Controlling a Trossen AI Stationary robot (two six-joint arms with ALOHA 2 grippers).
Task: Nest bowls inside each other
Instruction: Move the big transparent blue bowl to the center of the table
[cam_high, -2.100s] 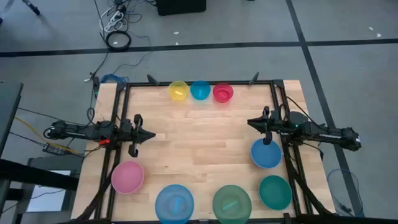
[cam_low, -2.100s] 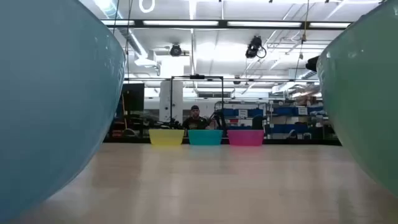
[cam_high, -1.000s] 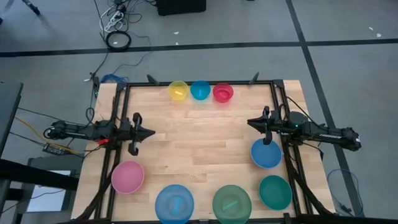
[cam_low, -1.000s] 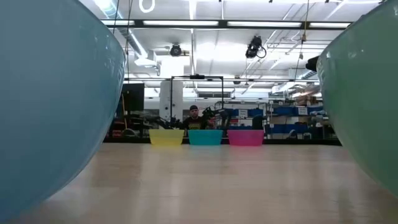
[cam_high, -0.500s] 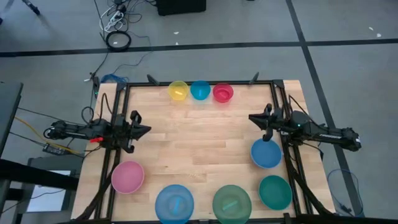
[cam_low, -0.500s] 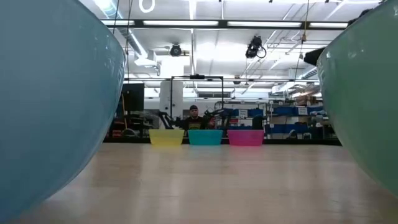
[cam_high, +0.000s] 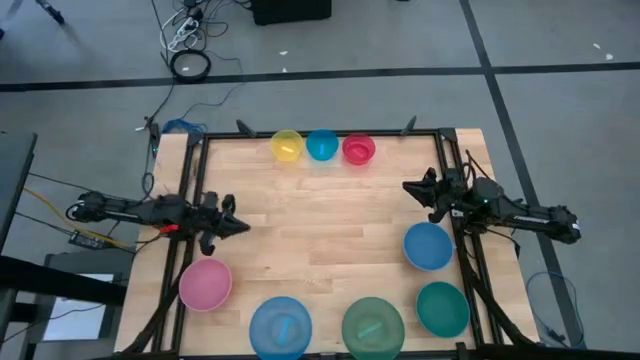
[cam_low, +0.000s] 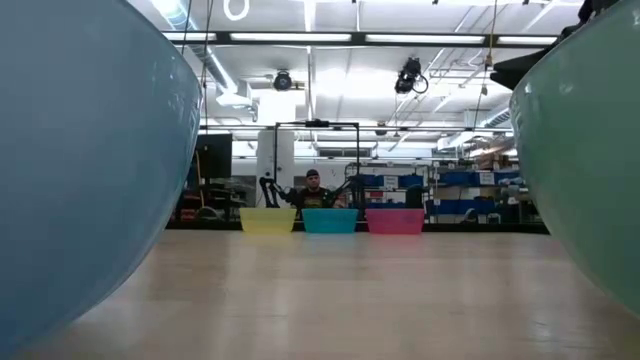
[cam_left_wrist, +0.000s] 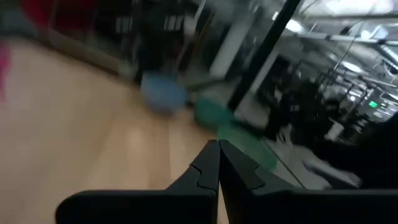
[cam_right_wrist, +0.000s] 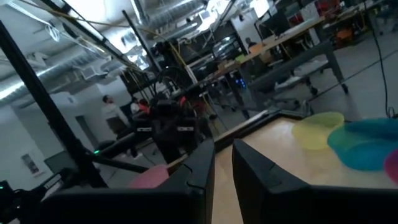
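Three small bowls (cam_high: 321, 146) are lined along the table's (cam_high: 320, 230) far edge; five large bowls (cam_high: 372, 325) are spread upright near its front edge.

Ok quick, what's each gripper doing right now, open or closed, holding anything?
Left gripper: fingers shut, holding nothing, just beyond the pink bowl.
Right gripper: fingers slightly apart, holding nothing, near the blue bowl.

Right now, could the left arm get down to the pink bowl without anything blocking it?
Probably yes. The left gripper, jaws shut, hovers over bare wood just beyond the pink bowl, with nothing between them. The nearest neighbour, the light blue bowl, sits apart to one side. The jaws would need to open first.
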